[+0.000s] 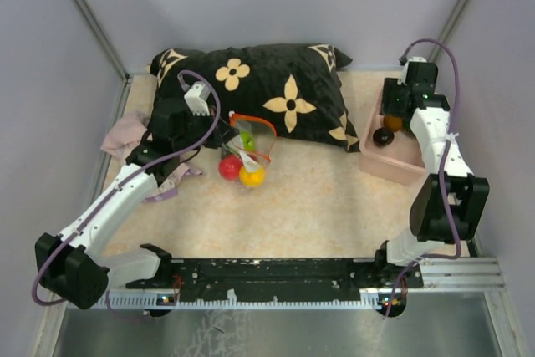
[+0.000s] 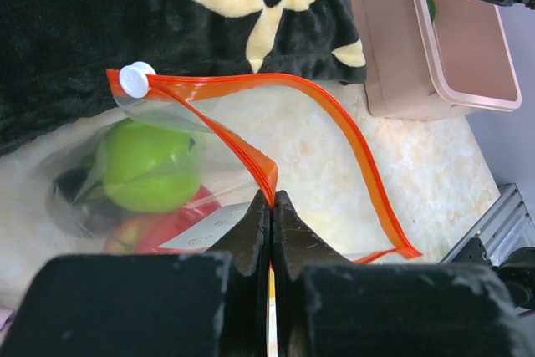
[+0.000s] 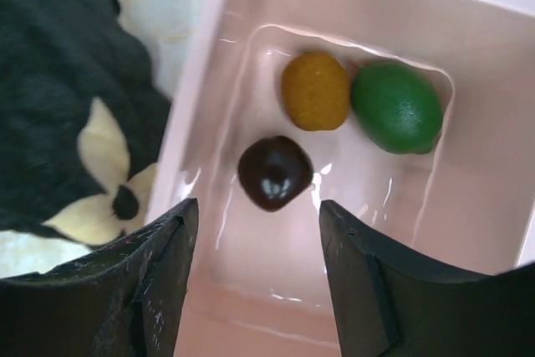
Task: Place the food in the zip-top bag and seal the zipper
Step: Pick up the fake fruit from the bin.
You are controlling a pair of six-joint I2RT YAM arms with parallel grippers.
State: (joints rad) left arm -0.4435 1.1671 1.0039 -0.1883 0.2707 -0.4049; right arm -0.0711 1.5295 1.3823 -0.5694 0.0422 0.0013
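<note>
Surface: beige speckled table (image 1: pixel 318 198), grey walls (image 1: pixel 251 6), black flowered pillow (image 1: pixel 276 98) at 12 o'clock
Left gripper (image 2: pixel 272 206): fingers clamped together on the zipper (image 2: pixel 351 135); zip-top bag (image 2: pixel 219 169) holding food (image 2: pixel 146 165) at its 10 o'clock
Right gripper (image 3: pixel 257 206): fingers apart over pink bin (image 3: pixel 242 6); dark fruit (image 3: pixel 274 171) at 12 o'clock

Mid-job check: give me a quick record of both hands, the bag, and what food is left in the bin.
left hand: shut on the zipper at the bag's mouth
right hand: open, above the pink bin
zip-top bag: unsealed, mouth gaping
in bag: round green fruit, red fruit, yellow fruit
in bin: dark fruit, orange fruit, oval green fruit
</note>
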